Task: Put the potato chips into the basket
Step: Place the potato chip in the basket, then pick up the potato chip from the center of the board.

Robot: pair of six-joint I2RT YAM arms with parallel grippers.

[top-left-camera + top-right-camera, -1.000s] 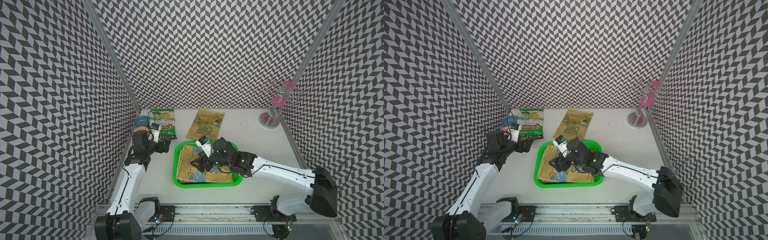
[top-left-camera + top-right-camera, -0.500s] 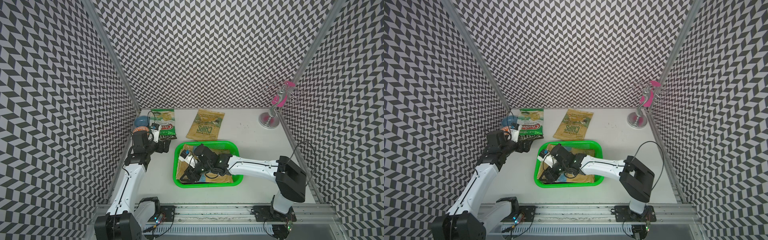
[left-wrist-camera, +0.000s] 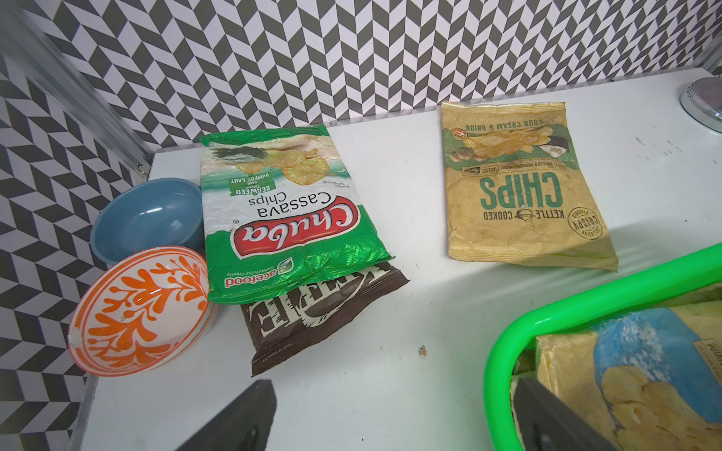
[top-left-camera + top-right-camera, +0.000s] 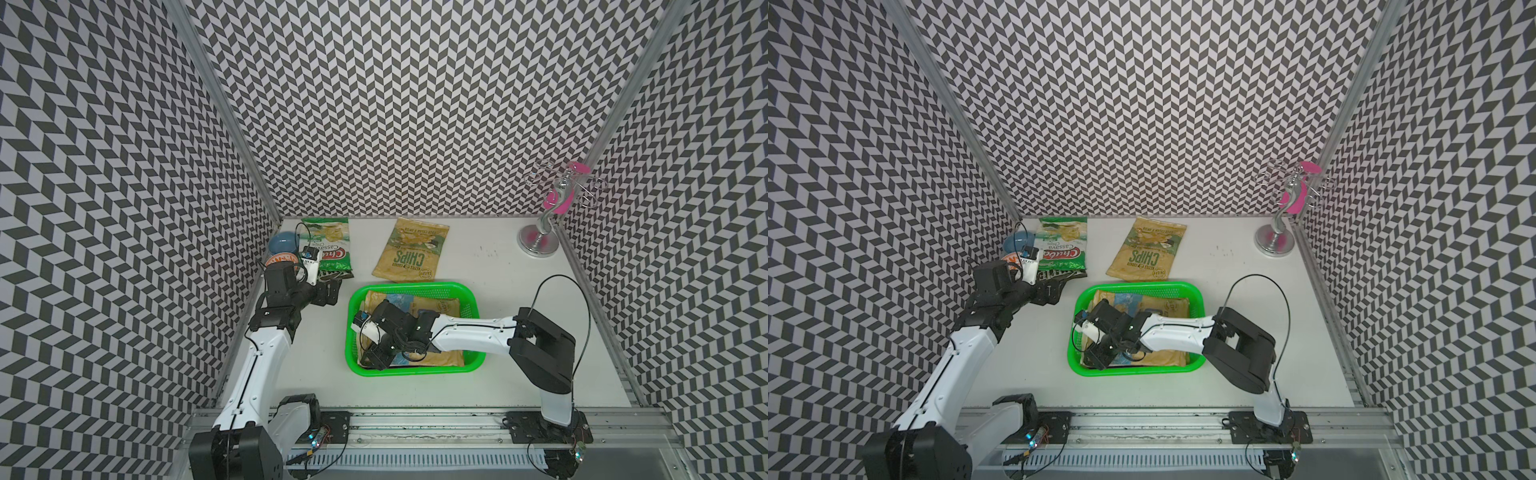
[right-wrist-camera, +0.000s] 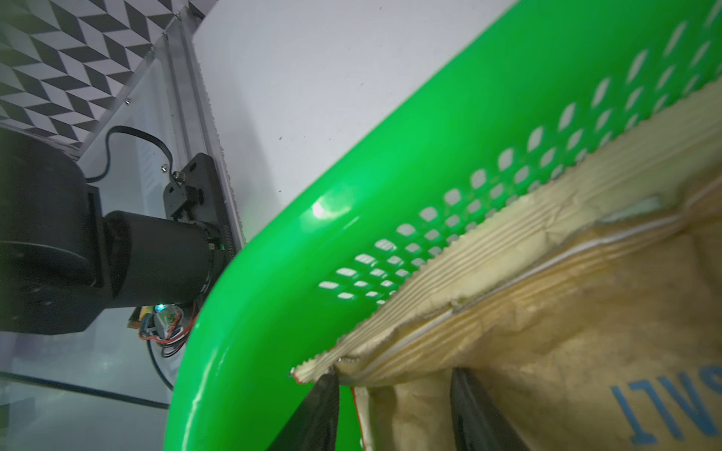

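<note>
Three chevron walls [image 4: 415,104] enclose a white tabletop [image 4: 498,266] bearing a basket [image 4: 415,286].

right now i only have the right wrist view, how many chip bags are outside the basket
Observer: Three lie on the table beyond the basket: a tan bag, a green bag, and a brown bag half under the green one.
Operator: where's the left arm
Observer: The left fingers hang open and empty, just short of the brown bag.
Operator: anything else back there
Observer: Two bowls sit beside the green bag in the far left corner: a blue bowl and an orange-patterned bowl.
</note>
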